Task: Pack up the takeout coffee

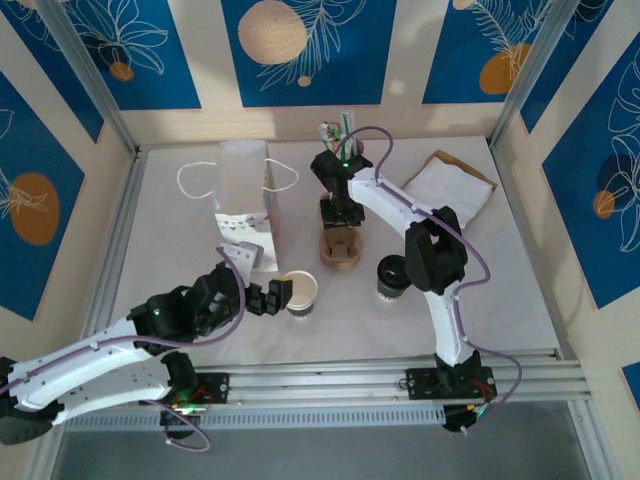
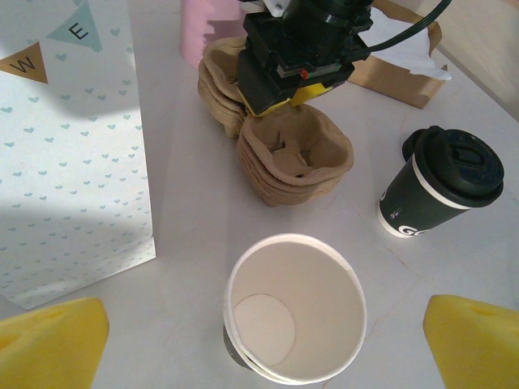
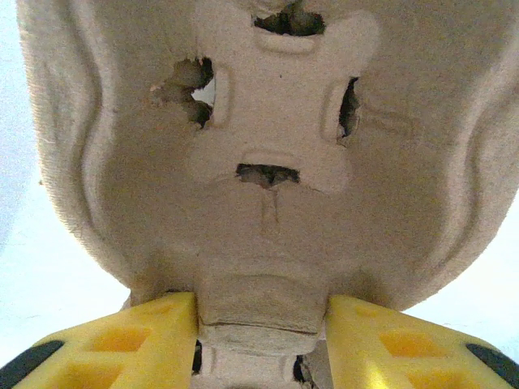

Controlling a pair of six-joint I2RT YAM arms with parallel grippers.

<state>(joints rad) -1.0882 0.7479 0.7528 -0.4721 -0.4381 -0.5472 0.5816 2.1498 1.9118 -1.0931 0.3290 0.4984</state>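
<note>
The takeout coffee [image 1: 391, 277] [image 2: 444, 190], a dark cup with a black lid, stands upright on the table right of centre, and no gripper touches it. A stack of brown pulp cup carriers [image 1: 340, 250] [image 2: 300, 154] [image 3: 268, 162] lies left of it. My right gripper [image 1: 340, 215] [image 3: 261, 324] reaches down onto the stack, its yellow pads [image 3: 162, 328] pressed against both sides of the carrier's centre ridge. My left gripper [image 1: 268, 297] [image 2: 261, 352] is open. A lidless white paper cup [image 1: 301, 293] [image 2: 293, 312] stands just ahead of it, between its spread fingers, untouched.
A white patterned gift bag [image 1: 245, 205] [image 2: 65, 146] stands left of the carriers. A pink cup of straws [image 1: 340, 135] [image 2: 199, 32] is behind them. A brown paper bag with white napkins [image 1: 448, 185] [image 2: 405, 57] lies at the back right. Walls enclose the table.
</note>
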